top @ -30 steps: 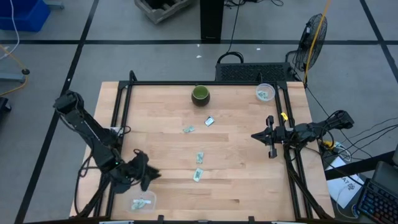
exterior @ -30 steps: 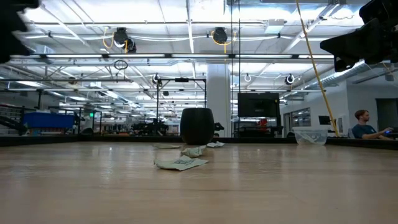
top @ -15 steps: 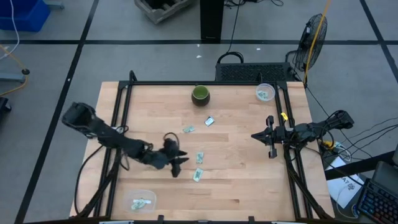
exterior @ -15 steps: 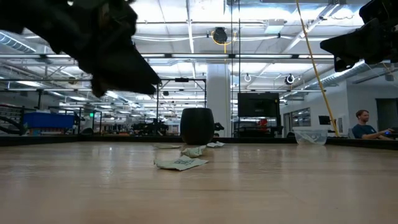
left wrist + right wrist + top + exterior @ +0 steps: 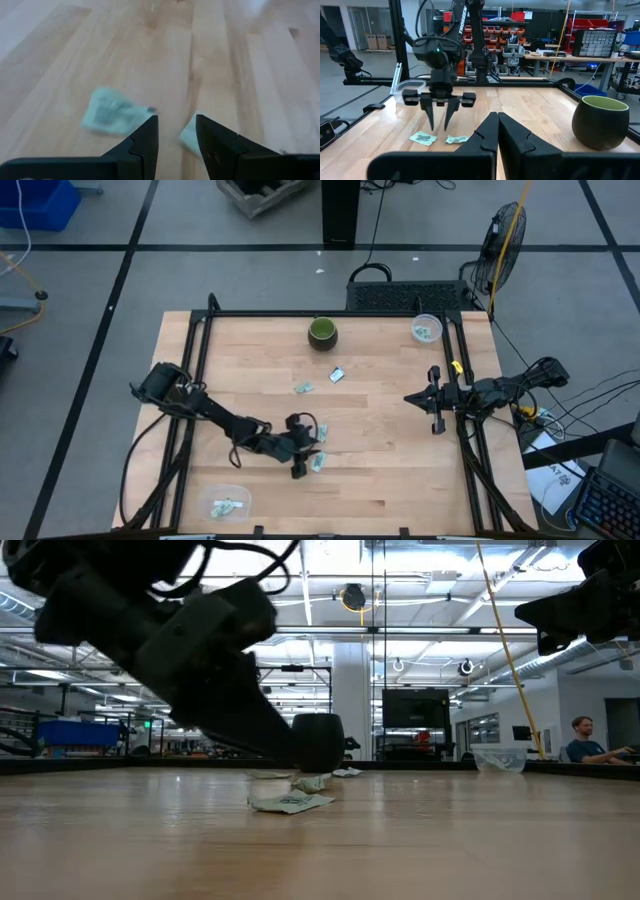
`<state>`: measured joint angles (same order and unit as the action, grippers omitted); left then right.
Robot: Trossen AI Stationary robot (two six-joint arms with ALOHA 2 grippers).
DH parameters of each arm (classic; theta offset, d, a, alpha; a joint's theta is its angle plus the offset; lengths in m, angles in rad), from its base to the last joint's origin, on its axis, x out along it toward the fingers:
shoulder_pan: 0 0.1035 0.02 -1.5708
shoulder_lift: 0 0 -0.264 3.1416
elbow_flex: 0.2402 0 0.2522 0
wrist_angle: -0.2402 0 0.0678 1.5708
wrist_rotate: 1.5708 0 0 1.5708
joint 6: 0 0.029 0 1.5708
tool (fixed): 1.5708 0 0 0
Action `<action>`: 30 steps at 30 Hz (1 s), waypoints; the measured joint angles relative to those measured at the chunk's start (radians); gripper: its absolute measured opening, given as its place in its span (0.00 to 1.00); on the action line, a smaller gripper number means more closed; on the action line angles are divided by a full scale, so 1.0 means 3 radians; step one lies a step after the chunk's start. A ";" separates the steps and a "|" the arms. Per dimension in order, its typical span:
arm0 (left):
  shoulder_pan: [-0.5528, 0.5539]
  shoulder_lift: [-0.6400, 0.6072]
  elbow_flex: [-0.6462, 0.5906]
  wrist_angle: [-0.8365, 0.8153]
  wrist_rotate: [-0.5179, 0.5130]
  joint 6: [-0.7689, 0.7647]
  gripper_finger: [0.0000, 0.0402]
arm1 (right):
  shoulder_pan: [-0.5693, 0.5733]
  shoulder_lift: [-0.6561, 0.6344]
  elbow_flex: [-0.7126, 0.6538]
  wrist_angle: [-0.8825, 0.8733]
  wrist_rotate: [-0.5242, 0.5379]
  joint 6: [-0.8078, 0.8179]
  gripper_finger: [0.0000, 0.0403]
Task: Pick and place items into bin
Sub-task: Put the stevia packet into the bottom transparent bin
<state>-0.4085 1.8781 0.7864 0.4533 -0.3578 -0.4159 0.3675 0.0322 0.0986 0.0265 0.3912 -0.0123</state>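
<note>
Green-and-white packets (image 5: 318,461) lie mid-counter (image 5: 380,480), four loose | left gripper (image 5: 300,467) hangs over nearest two, fingers (image 5: 145,137) parted, empty, straddling for a pick | right gripper (image 5: 434,401) parked at counter's edge, fingers closed | clear bin (image 5: 227,502) near corner

Open wooden tabletop (image 5: 400,470) is seen across the middle and near edge. The left gripper (image 5: 303,463) is stretched low over the centre, fingers parted, with two packets (image 5: 110,111) lying flat just beneath it. A dark green bowl (image 5: 322,332) stands at the far edge. The right gripper (image 5: 432,402), closed, is kept at the right rail, well apart.
</note>
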 joint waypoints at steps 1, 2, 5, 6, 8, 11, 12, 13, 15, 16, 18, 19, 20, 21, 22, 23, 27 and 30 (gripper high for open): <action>0.0005 0.0019 0.0061 -0.0044 0.0005 0.0006 0.34 | -0.0001 0.0000 0.0000 -0.0001 0.0000 0.0000 0.00; 0.0008 0.0027 0.0117 -0.0112 0.0019 0.0002 0.34 | 0.0000 0.0000 0.0000 -0.0001 0.0000 0.0000 0.00; -0.0002 0.0013 0.0301 -0.0475 0.0251 -0.0048 0.34 | 0.0000 0.0000 0.0000 -0.0001 0.0000 0.0000 0.00; -0.0025 0.0003 0.0354 -0.0614 0.0336 -0.0082 0.34 | -0.0001 0.0000 0.0000 -0.0001 0.0000 0.0000 0.00; -0.0118 0.0002 0.0468 -0.0821 0.0446 -0.0139 0.34 | -0.0001 0.0000 0.0000 0.0000 0.0000 0.0001 0.00; -0.0275 0.0003 0.0575 -0.1008 0.0500 -0.0200 0.34 | 0.0000 0.0000 0.0001 0.0001 0.0000 0.0000 0.00; -0.0318 0.0005 0.0584 -0.1018 0.0500 -0.0210 0.34 | 0.0000 0.0000 0.0000 0.0001 0.0000 0.0000 0.00; -0.0353 0.0008 0.0589 -0.1021 0.0483 -0.0224 0.34 | 0.0000 0.0000 0.0001 0.0001 0.0000 0.0000 0.00; -0.0401 0.0009 0.0605 -0.1023 0.0348 -0.0221 0.34 | -0.0001 0.0000 0.0001 0.0001 0.0000 0.0000 0.00; -0.0417 0.0009 0.0608 -0.1022 0.0264 -0.0210 0.34 | -0.0001 0.0000 0.0000 -0.0001 0.0000 0.0000 0.00; -0.0405 0.0037 0.0610 -0.1025 0.0182 -0.0203 0.34 | -0.0001 0.0000 0.0000 0.0001 0.0000 0.0000 0.00; -0.0391 0.0062 0.0612 -0.1027 0.0165 -0.0203 0.34 | -0.0001 0.0000 0.0000 0.0000 0.0000 0.0001 0.00; -0.0375 0.0080 0.0607 -0.1045 0.0156 -0.0207 0.34 | 0.0000 0.0000 0.0000 0.0000 0.0000 0.0001 0.00; -0.0355 0.0111 0.0605 -0.1020 0.0185 -0.0227 0.34 | 0.0000 0.0000 0.0000 0.0000 0.0000 0.0000 0.00; -0.0336 0.0150 0.0607 -0.0926 0.0257 -0.0247 0.34 | 0.0000 0.0000 0.0000 0.0001 0.0000 0.0000 0.00; -0.0320 0.0189 0.0612 -0.0868 0.0333 -0.0254 0.34 | 0.0000 0.0000 0.0000 0.0000 -0.0001 0.0000 0.00; -0.0282 0.0314 0.0617 -0.0786 0.0458 -0.0313 0.34 | 0.0000 0.0003 0.0000 0.0000 0.0000 0.0000 0.00; -0.0278 0.0352 0.0618 -0.0766 0.0456 -0.0341 0.34 | 0.0000 0.0003 0.0000 0.0000 0.0000 0.0001 0.00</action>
<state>-0.4919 1.9837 0.9718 0.2235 -0.2209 -0.5182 0.3674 0.0330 0.0986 0.0265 0.3912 -0.0121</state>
